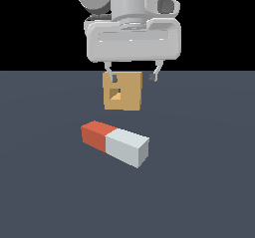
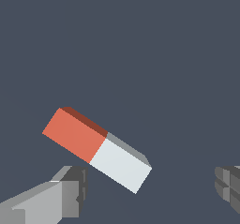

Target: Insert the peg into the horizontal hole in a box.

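— What does the arm look like?

— Pale grey-white all over, with rounded, smooth casings. The hand body is a wide boxy block with softened corners, and a shallow seam runs across its face.

— And on top of it?

— A cylindrical wrist collar, with a small housing on the exterior view's right that has a dark oval recess.

— The fingers?

— Thin and grey, ending in darker pads. In the wrist view they are blocky, grey and stepped.
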Controlling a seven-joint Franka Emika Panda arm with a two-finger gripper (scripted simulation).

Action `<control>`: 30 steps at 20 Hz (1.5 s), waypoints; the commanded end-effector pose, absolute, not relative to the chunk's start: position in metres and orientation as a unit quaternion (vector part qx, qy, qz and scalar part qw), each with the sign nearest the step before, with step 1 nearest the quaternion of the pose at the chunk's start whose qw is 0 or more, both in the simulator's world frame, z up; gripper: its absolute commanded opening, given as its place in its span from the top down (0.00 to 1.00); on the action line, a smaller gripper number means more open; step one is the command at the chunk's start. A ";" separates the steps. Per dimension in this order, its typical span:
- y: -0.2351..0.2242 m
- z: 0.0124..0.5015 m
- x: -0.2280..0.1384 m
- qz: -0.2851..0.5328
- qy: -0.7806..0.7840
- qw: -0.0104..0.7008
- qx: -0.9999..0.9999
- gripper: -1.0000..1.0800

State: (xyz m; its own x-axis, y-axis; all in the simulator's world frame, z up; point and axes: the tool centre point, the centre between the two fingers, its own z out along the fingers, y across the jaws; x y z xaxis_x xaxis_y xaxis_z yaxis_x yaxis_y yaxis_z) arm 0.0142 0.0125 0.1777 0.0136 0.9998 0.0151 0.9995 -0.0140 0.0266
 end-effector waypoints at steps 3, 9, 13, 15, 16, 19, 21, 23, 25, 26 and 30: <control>0.012 0.177 0.014 0.015 0.703 0.004 0.711 0.04; 0.011 0.173 0.013 0.014 0.716 0.004 0.697 0.04; 0.009 0.168 0.011 0.014 0.734 0.004 0.679 0.04; 0.007 0.165 0.010 0.013 0.745 0.004 0.667 0.04; 0.006 0.163 0.009 0.013 0.751 0.003 0.660 0.04; 0.003 0.156 0.007 0.012 0.772 0.003 0.636 0.04; 0.001 0.151 0.006 0.011 0.787 0.003 0.617 0.04; -0.002 0.146 0.004 0.011 0.802 0.003 0.597 0.04; -0.005 0.141 0.003 0.010 0.817 0.002 0.577 0.04; -0.006 0.138 0.002 0.010 0.824 0.002 0.567 0.04; -0.012 0.127 0.001 0.008 0.852 0.002 0.524 0.04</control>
